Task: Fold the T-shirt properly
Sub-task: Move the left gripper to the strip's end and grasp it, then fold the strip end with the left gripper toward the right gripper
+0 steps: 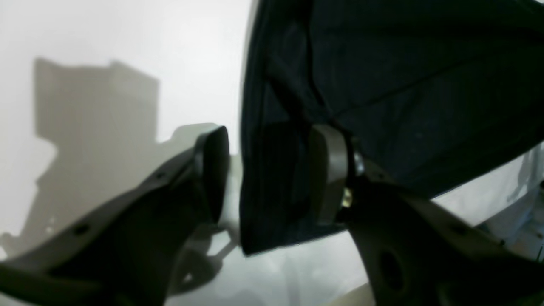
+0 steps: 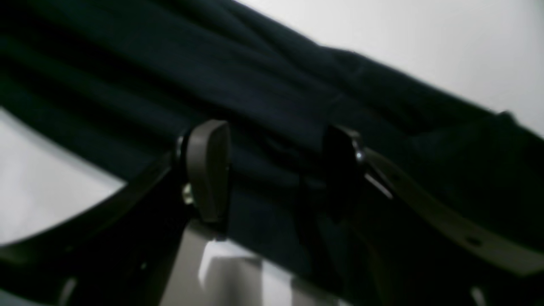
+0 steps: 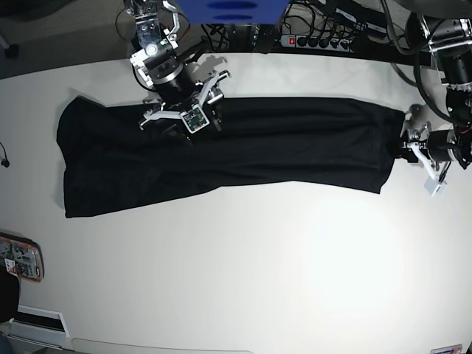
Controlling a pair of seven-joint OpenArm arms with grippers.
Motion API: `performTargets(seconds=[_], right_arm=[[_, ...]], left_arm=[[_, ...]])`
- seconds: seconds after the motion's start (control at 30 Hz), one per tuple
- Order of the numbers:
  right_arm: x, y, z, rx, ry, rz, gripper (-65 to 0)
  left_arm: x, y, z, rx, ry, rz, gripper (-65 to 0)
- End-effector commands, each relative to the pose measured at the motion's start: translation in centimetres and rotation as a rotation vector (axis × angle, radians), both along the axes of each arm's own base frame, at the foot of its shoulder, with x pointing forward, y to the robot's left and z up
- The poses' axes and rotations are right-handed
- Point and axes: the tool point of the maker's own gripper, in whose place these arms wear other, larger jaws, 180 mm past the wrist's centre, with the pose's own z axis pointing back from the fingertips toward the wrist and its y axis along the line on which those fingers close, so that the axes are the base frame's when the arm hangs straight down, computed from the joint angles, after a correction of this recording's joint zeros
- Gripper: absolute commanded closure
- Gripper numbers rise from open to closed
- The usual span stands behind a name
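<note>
A: Going left to right across the base view, what are you seeing?

B: The T-shirt [image 3: 221,151] is lying as a long dark band along the white table [image 3: 243,265], already narrowed lengthwise, its wider end reaching toward the left. At the far left edge a small colourful object [image 3: 21,258] is sitting well apart from the cloth.

A: And the arms?

B: The right gripper [image 3: 181,118] is hovering over the shirt's upper edge, left of centre. In its wrist view the fingers [image 2: 208,170] are standing apart with black fabric running between and behind them; it is spread, not clamped. The left gripper [image 3: 407,144] is sitting at the shirt's right end. Its wrist view is showing one pad [image 1: 327,170] against the cloth's corner and the other pad clear of it, so it is parted too, gripping nothing.

A: How is the fabric going to handle?

B: I am judging it soft, light and limp, sagging and creasing wherever it is unsupported. Pinching through both layers at the right-end corners looks the best hold, then carrying that end over toward the left.
</note>
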Motion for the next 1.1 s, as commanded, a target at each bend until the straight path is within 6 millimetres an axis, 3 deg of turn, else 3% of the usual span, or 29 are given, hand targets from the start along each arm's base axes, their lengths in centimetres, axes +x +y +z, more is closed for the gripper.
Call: performTargets(seconds=[0.0, 0.3, 0.57, 0.9, 1.0, 1.07], right_arm=[[0.7, 0.2, 1.4, 0.026, -0.051, -0.006, -33.4], [0.7, 0.2, 1.4, 0.027, -0.052, -0.005, -33.4], [0.8, 0.2, 1.5, 0.029, -0.057, -0.006, -33.4], [0.7, 0.2, 1.4, 0.028, -0.052, -0.006, -33.4], [0.7, 0.2, 1.4, 0.028, -0.052, -0.006, -33.4], [0.7, 0.2, 1.4, 0.028, -0.052, -0.006, -33.4]], left_arm=[[1.0, 0.5, 1.2, 0.012, -0.040, -0.010, -29.8], [-1.3, 0.1, -0.8, -0.006, 0.001, 0.008, -29.8], [-3.0, -4.5, -4.5, -0.046, 0.048, -0.002, -29.6], [-3.6, -9.1, -5.9, -0.102, 0.076, -0.071, -28.8], [-3.6, -9.5, -6.0, -0.109, 0.075, -0.075, -19.9], [-3.5, -9.5, -5.9, -0.111, 0.073, -0.074, -6.1]])
